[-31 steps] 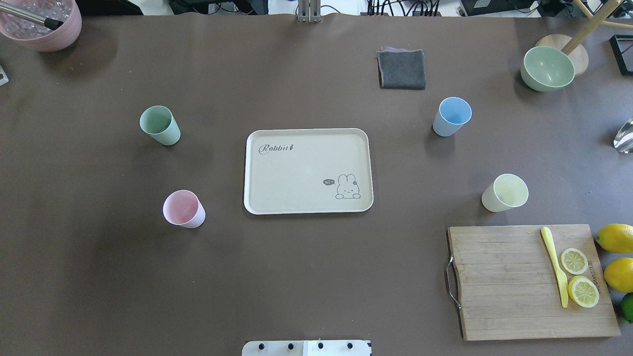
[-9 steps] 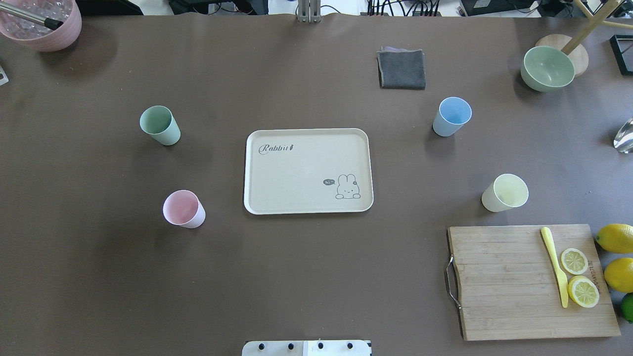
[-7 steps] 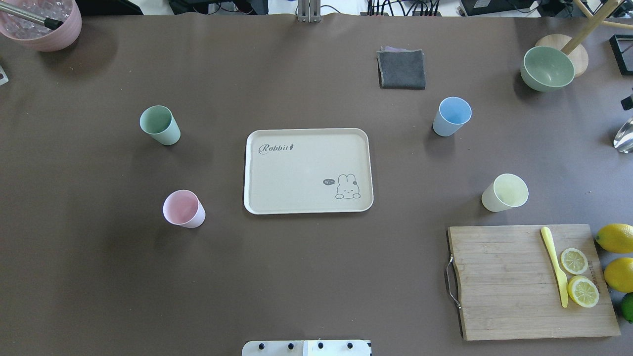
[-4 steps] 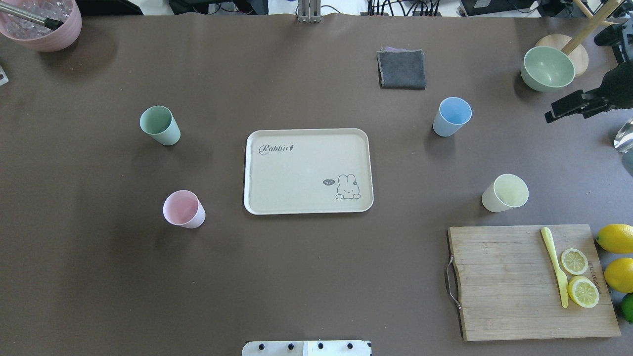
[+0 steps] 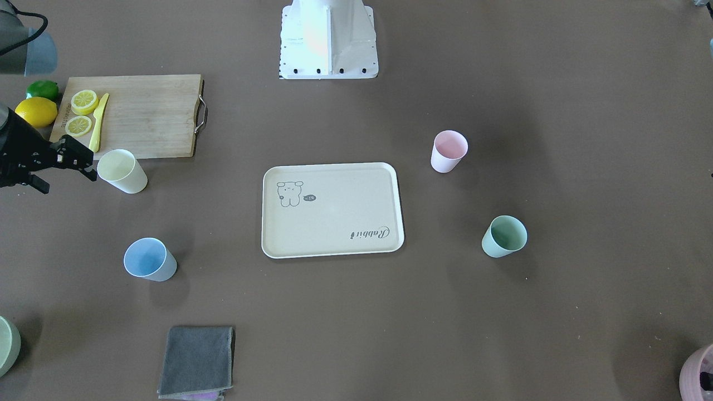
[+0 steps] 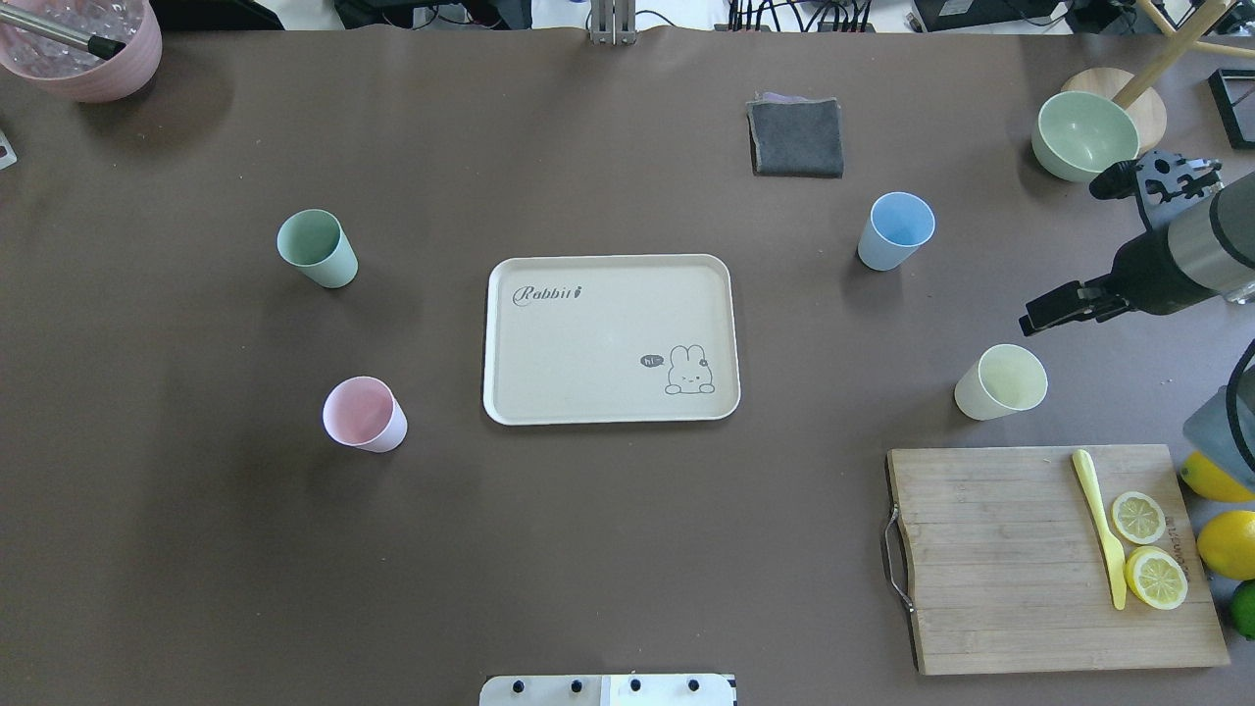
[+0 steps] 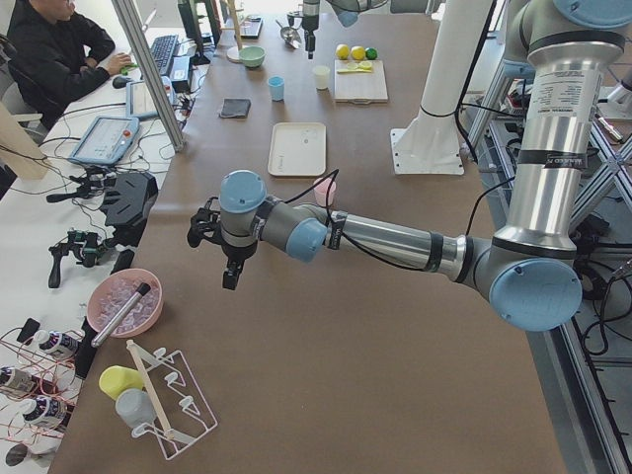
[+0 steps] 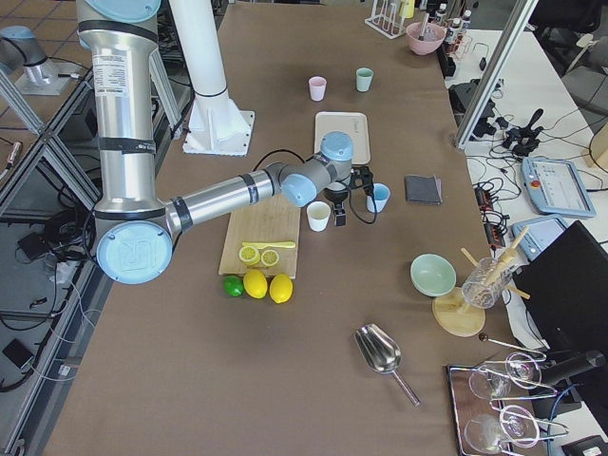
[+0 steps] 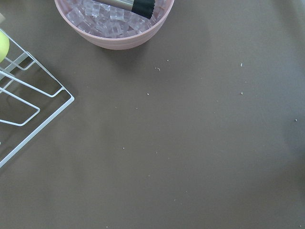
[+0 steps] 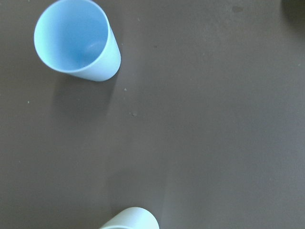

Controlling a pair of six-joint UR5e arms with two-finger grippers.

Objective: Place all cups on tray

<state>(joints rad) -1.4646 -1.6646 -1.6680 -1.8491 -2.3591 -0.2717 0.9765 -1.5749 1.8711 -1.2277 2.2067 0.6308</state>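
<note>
**deskwatcher:** so what's your right pincer (image 5: 68, 179) doing, got a cup?

**me:** nope, nothing in it. The jaws are spread wide and pointing down, hanging just beside the pale yellow matte tumbler (image 6: 1000, 382) without touching it. My right forearm (image 6: 1191, 245) is stretched out over the brown desk (image 6: 627, 549) with the wrist bent downward. All four cups stand upright on the desk, spread around the flat cream rectangular tray (image 6: 588, 333) with its rounded corners and raised rim, and well apart from it. The yellow one and the light blue tumbler (image 6: 895, 230) are on my right. The mint green tumbler (image 6: 317, 248) and the pink tumbler (image 6: 364, 414) are on my left.

**deskwatcher:** and the left pincer (image 7: 229, 279)?

**me:** honestly can't tell how far open it is, since only the side camera catches it. My left arm (image 7: 385, 235) reaches long and low toward my left end of the desk. The pincer points down near the ribbed pink bowl (image 9: 114, 33) of clear ice cubes (image 9: 90, 9), next to a white wire rack (image 9: 33, 114).
</note>
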